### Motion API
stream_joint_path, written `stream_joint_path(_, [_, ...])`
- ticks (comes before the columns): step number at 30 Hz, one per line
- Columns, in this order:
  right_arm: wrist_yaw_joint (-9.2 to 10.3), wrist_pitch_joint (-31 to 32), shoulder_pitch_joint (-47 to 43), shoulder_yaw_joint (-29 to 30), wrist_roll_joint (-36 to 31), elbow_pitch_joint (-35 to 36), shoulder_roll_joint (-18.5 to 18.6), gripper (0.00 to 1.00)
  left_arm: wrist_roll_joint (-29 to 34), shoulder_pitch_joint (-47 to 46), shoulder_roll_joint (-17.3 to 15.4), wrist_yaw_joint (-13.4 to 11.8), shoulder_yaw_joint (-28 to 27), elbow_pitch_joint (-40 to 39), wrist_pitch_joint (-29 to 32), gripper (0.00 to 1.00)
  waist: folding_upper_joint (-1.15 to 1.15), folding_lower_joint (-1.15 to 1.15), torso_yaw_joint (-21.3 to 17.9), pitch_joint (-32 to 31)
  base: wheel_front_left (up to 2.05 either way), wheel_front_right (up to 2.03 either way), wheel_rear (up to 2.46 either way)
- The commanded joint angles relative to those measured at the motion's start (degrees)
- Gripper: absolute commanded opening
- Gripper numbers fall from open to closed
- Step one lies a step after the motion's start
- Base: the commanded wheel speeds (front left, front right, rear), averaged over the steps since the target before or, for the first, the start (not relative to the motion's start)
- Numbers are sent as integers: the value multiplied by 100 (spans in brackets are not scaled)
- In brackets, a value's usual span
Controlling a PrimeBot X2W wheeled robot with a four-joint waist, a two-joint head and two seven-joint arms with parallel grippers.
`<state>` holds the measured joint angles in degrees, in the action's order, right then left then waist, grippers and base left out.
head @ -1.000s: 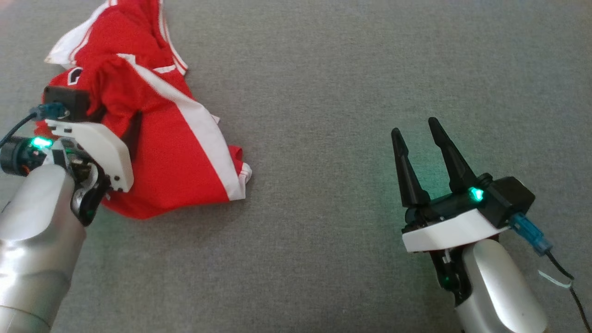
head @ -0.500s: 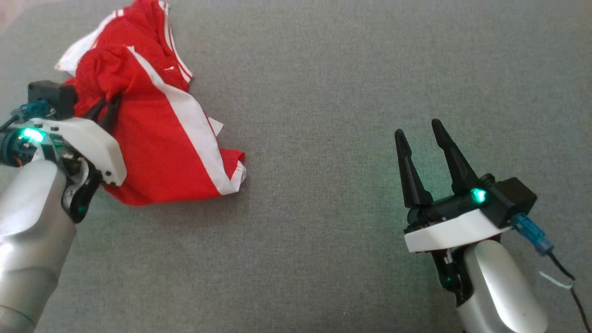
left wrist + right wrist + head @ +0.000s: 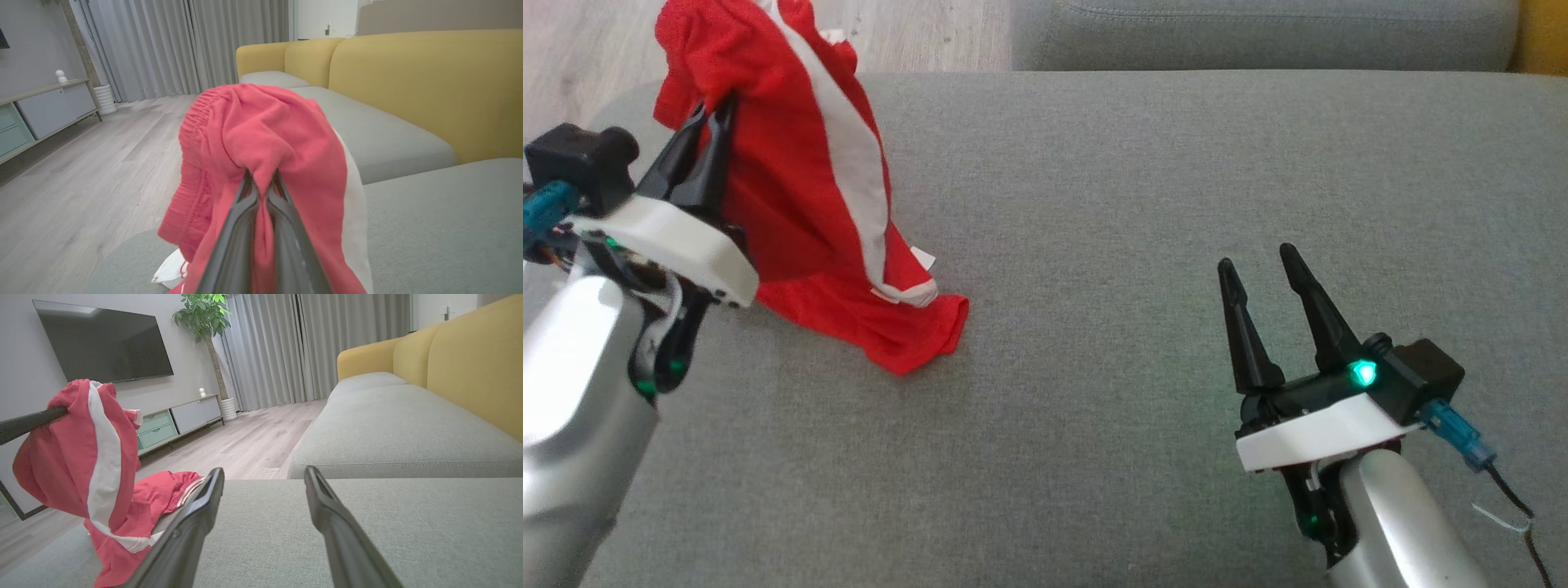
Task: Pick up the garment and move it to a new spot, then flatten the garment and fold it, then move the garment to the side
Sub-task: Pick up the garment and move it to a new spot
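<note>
The garment (image 3: 800, 196) is a pair of red shorts with white side stripes. My left gripper (image 3: 712, 114) is shut on a bunch of its red cloth and holds it up, so it hangs with its lower end resting on the grey sofa cushion (image 3: 1143, 204). In the left wrist view the fingers (image 3: 245, 204) pinch a fold of the garment (image 3: 265, 126) near its elastic waistband. My right gripper (image 3: 1256, 260) stands open at the right, apart from the cloth, nothing between its fingers. The right wrist view shows the garment (image 3: 81, 457) hanging at the left and my right gripper (image 3: 263, 473) open.
The grey cushion spreads wide to the right and front. Its far edge meets another grey seat (image 3: 1258, 33) and a yellow sofa back (image 3: 470, 363). Wooden floor (image 3: 81, 163) lies beyond the cushion's left edge, with a low cabinet (image 3: 179, 416), a television and a plant beyond.
My left gripper closed on the garment and lifted it off the cushion. The head camera tilted up, bringing the cushion's far edge into view. The right gripper stayed where it was.
</note>
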<state>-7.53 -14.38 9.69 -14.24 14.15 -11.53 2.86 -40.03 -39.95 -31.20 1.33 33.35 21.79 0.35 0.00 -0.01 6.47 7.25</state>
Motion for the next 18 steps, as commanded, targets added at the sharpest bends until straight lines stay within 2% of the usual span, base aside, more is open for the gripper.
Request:
stream_joint_path(1, [4, -62, 96, -114, 36, 176, 1, 100, -23, -171, -317, -83, -310, -307, -51, 0, 0, 1, 10, -13, 0, 0, 0])
stream_joint_path(9, [4, -62, 140, -168, 63, 202, 1, 100, 1, 101, -217, -505, -317, -1404, -83, 0, 0, 1, -145, 37, 0, 0, 0])
stream_joint_path(13, [4, -62, 227, -156, 90, 246, 1, 100, 40, 67, 40, -569, -143, -1722, -49, 0, 0, 1, -408, 110, 0, 0, 0])
stream_joint_path(18, [4, -62, 350, -109, 161, 352, 1, 100, 110, -80, 495, -571, 152, -1804, -54, 0, 0, 1, -945, 225, 0, 0, 0])
